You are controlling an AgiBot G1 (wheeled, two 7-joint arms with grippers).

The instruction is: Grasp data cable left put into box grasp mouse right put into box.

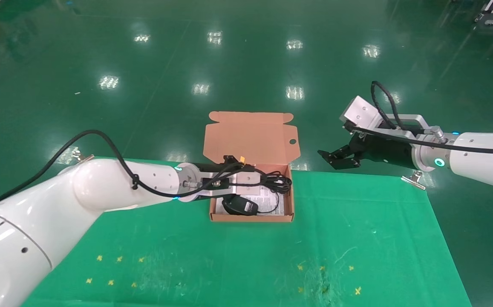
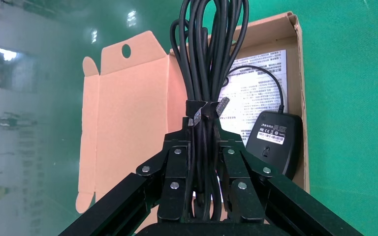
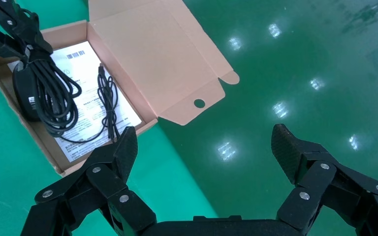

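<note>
The left gripper (image 2: 204,184), jaws clamped on the thin black looped data cable (image 2: 207,59), hangs over the shallow orange-tan cardboard box (image 1: 291,200). The dark oval mouse (image 1: 240,206) already lies inside at the box's seven o'clock. Next: release the cable. The right gripper (image 1: 340,157) waits at three o'clock, jaws spread.

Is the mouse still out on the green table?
No, the mouse lies upside down inside the box, on the white printed sheet.

The small shallow cardboard box with the tabbed flap lid (image 1: 250,218) sits at the far edge of the green cloth-covered table (image 1: 357,238); inside it the small oval computer mouse (image 1: 240,206) lies on a white printed sheet (image 1: 267,197), with the looped black data cable bundle (image 1: 277,181) above the box's far right corner
</note>
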